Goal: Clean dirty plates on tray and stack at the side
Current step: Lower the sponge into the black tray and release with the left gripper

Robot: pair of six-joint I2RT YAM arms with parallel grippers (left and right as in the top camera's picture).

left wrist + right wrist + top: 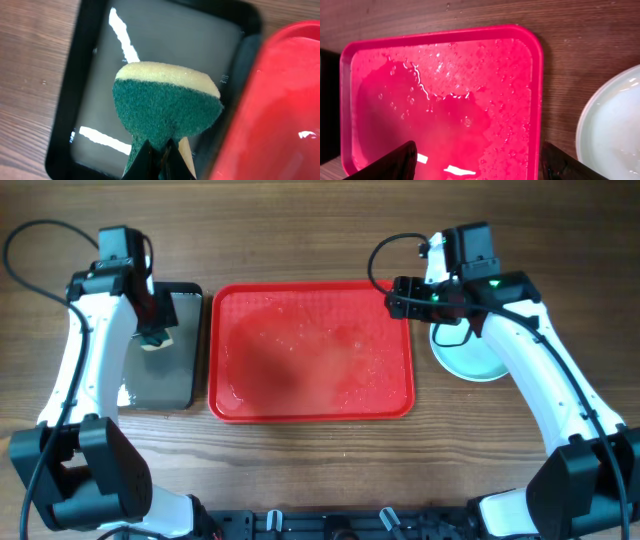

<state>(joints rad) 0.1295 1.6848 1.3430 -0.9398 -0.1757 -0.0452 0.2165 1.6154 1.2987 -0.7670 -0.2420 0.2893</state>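
Clamping the green-and-yellow sponge [167,107] tightly between its fingers, the left claw [159,152] hung over the dark metal tray [165,35] at the left of the overhead frame. The right claw [480,162] stood wide and empty above the right end of the red tray [537,100], which carried water but no plates. The plates [615,130] lay on the table [570,60] just beside that tray; their number could not be told. Risk: a low sweep of the right claw could strike the tray rim or shove the stack.
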